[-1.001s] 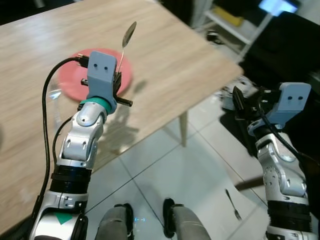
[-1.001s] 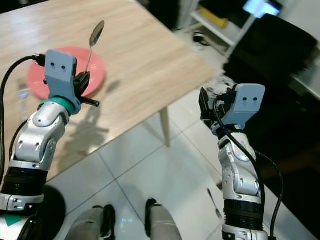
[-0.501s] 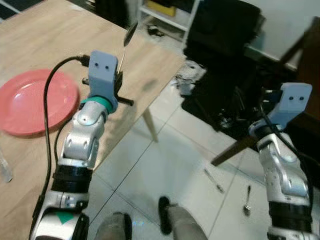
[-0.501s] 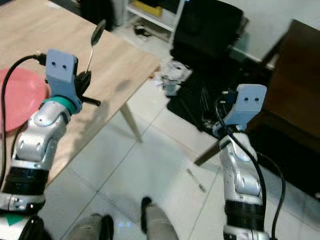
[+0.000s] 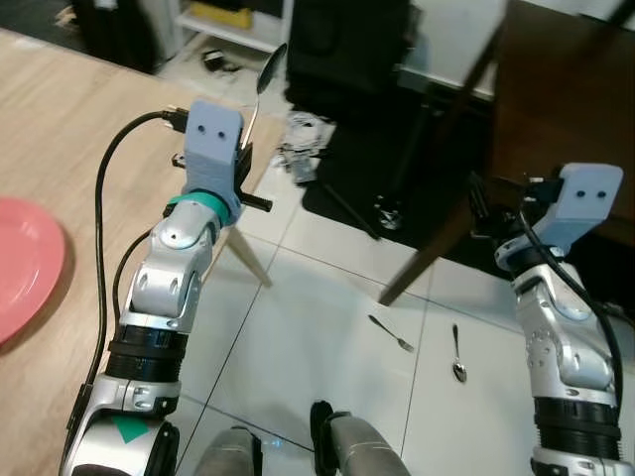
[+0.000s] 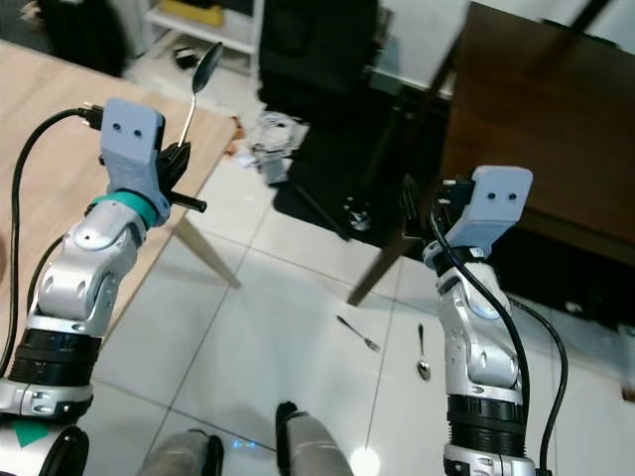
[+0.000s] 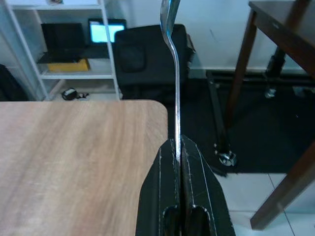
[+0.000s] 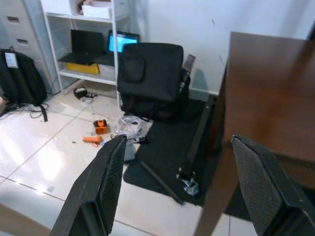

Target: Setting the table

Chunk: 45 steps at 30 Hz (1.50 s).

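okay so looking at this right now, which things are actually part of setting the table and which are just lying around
Part of the job:
- spoon, held upright in the shut left gripper
- red plate on the light wooden table
- fork and second spoon on the floor tiles, likely dropped cutlery
- right gripper, open and holding nothing

Just lying about:
- dark wooden table
- black chair
- white shelf unit
- cable bundle

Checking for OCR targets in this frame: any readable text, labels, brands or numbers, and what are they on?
No readable text in any view.
White tag on the black backpack: marks on it, too small to read.
Lit laptop screen on the white shelf: glowing blue, no legible characters.
Green triangle mark on the left arm: a symbol, no lettering.
Spoon in the left gripper: no engraving visible.
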{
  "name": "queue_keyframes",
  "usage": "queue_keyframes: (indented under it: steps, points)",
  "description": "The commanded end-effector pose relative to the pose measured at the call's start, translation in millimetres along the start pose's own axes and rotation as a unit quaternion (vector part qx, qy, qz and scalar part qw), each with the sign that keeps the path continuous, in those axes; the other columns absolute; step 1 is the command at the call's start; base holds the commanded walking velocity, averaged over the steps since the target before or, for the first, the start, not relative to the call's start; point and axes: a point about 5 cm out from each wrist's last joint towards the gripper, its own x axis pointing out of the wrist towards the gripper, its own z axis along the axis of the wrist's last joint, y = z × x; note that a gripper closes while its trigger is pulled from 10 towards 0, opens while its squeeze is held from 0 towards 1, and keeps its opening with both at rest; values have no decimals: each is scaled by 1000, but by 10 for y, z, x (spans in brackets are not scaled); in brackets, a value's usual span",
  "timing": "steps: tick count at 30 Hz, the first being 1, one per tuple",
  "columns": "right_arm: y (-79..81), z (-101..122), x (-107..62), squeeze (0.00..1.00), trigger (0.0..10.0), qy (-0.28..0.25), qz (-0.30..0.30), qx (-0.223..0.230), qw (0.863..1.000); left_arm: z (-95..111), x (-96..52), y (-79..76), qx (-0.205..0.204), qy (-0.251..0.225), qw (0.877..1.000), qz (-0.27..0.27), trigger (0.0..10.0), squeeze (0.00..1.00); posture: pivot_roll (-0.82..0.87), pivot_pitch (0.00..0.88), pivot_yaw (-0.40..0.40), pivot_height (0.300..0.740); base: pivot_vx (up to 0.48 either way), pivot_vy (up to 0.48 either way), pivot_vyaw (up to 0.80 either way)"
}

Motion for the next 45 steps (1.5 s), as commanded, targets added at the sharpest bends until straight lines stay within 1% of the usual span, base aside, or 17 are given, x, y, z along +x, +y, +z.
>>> queue_keyframes:
  steps: [1,23,45]
  points:
    - [-33,-52,-35,0,10000,11,-7,1,1000,-28,-3,-34,0,3,1000,-6,10000,0,117,113,4,740,0,0,-800]
    - [-25,-55,-36,0,10000,9,-8,2,1000,-40,12,-50,1,2,1000,-13,10000,0,113,94,6,740,0,0,-800]
    - [-19,-57,-34,0,10000,10,-7,2,1000,-52,16,-48,1,3,1000,-15,10000,0,114,98,9,740,0,0,-800]
